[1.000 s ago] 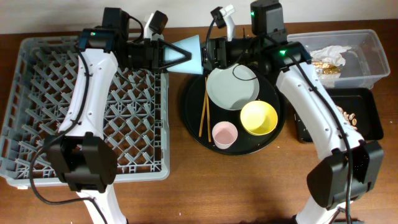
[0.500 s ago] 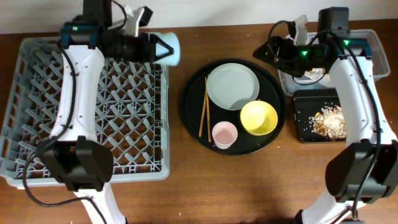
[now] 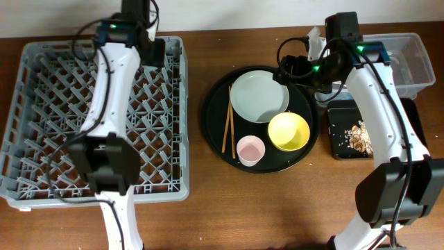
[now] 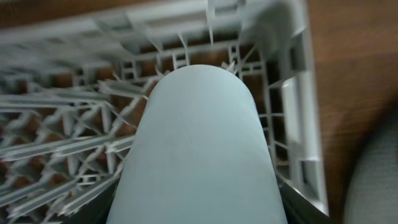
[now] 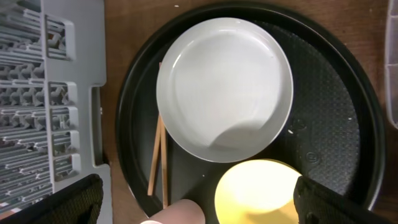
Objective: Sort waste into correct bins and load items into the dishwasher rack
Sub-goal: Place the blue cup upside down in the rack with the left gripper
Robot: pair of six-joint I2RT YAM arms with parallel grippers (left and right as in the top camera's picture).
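Observation:
My left gripper [image 3: 148, 50] is shut on the light-blue cup [image 4: 199, 149] and holds it over the far right corner of the grey dishwasher rack [image 3: 41, 139]; the arm hides the cup from overhead. My right gripper [image 3: 291, 69] is open and empty above the white plate [image 3: 259, 96], with its fingers spread wide in the right wrist view [image 5: 199, 202]. The yellow bowl [image 3: 288, 131], pink cup [image 3: 250, 150] and chopsticks [image 3: 227, 128] lie on the round black tray [image 3: 211, 118]. Tan food scraps [image 3: 357, 135] lie in the shallow black tray [image 3: 340, 149].
The clear tub [image 3: 413, 66] stands at the far right behind the black tray, partly hidden by my right arm. The rack's upright pegs and wall [image 4: 292, 112] are close under the cup. Bare brown table shows along the front.
The left arm swung the blue cup left and down over the rack's far right corner. The right arm moved from the clear tub leftward to above the plate.

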